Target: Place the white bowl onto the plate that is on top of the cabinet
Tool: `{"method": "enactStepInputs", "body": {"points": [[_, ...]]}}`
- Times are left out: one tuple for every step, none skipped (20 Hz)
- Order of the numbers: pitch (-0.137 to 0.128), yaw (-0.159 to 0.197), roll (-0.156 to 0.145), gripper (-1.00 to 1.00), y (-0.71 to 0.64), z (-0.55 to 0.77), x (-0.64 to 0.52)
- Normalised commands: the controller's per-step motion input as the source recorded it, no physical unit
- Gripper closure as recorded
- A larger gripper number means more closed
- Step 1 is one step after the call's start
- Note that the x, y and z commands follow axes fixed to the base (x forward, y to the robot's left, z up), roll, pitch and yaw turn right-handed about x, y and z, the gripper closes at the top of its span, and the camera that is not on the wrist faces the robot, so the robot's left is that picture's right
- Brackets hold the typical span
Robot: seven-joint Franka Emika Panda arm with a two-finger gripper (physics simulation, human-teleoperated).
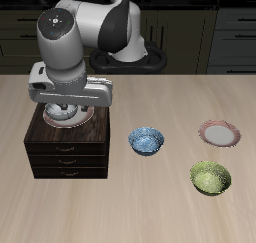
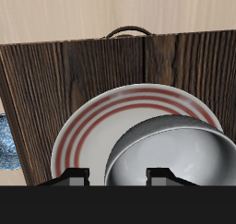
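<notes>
The dark-brown cabinet point(image 1: 68, 152) stands on the table, and its wooden top fills the wrist view point(image 2: 55, 80). The pink-rimmed plate point(image 2: 88, 126) lies on that top. The white bowl point(image 2: 175, 159) sits on the plate, off-centre toward one rim. My gripper point(image 1: 68, 113) hangs just above the cabinet top and leaves most of the plate and bowl in sight in the exterior view. In the wrist view my gripper point(image 2: 118, 178) has its fingertips point(image 2: 74, 179) wide apart, one outside the bowl's rim and one over its inside. It looks open.
A blue-patterned bowl point(image 1: 146, 140) stands on the table beside the cabinet, and its edge shows in the wrist view point(image 2: 5, 140). A smaller pink-rimmed plate point(image 1: 219, 134) and a green bowl point(image 1: 210, 177) lie farther along the table.
</notes>
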Motion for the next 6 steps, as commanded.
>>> {"method": "enactStepInputs", "body": {"points": [[-0.019,-0.025,0.009,-1.0,-0.02,0.4,-0.2],[-0.022,-0.064,-0.026,-1.0,-0.04,0.27,-0.07],[-0.074,0.065,0.018,-1.0,0.08,0.36,-0.2],[-0.026,-0.019,-0.047,-1.0,-0.02,0.29,-0.24],[-0.015,0.003,-0.006,-1.0,0.01,0.22,-0.08],[-0.027,0.032,0.008,-1.0,-0.03,0.2,-0.01]]}}
